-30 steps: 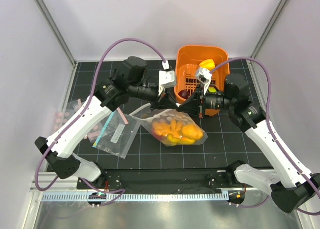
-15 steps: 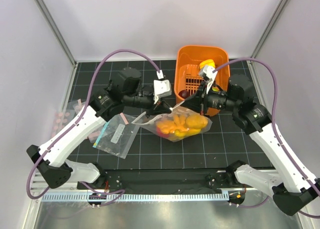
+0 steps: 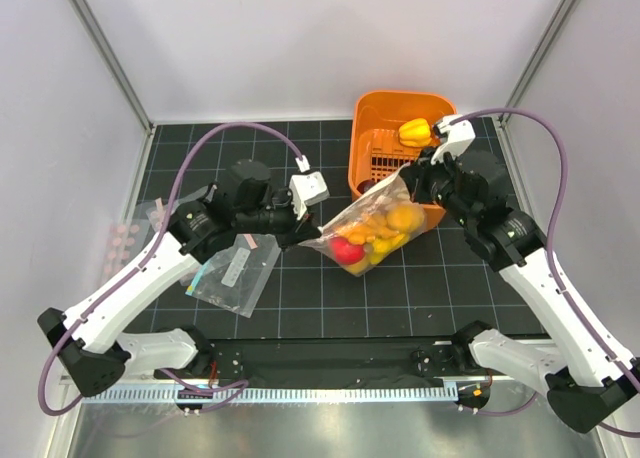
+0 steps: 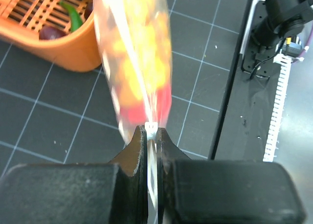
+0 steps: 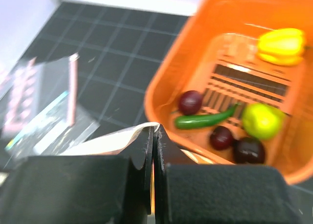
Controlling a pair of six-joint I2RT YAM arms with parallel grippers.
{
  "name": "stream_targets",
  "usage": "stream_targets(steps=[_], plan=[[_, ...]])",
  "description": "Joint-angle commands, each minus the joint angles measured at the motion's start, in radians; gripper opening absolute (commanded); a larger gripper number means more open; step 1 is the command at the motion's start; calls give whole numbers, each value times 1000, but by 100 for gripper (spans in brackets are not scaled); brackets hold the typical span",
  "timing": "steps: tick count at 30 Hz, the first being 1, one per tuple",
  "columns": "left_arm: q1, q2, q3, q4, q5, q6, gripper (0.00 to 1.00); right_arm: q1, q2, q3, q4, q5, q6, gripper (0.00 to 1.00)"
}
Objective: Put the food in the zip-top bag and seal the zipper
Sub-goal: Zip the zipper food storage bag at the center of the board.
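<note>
The dotted zip-top bag hangs stretched between my two grippers, just in front of the orange basket. It holds orange-yellow mangoes and a red apple. My left gripper is shut on the bag's lower left edge. My right gripper is shut on the upper right edge. The bag is blurred in the left wrist view. A yellow pepper, a green lime and dark purple pieces lie in the basket. I cannot make out the zipper strip.
A green chili also lies in the basket. A clear bag with a teal strip and white label lies on the mat left of centre, and a pink-dotted bag sits at the left wall. The front rail runs below.
Both grippers have pulled apart, the left down and left, the right up and right. The bag's left end has come down and the bag has turned; the food has slid down and the red apple shows.
</note>
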Motion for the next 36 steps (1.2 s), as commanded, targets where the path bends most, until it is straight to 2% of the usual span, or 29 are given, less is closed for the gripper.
stream_targets(steps=[1,10,23,36], plan=[[1,-47,-24,-67,-44,-58,0,-14,-24,1,87,342,45,1],[3,-61,-62,-87,-87,-86,0,-16,-57,-39,64,591,105,1],[3,-27,-53,-103,-189,-92,0,-19,-81,-108,15,778,156,1],[15,-24,-68,-110,-243,-112,0,-100,-105,-175,-37,769,225,1]])
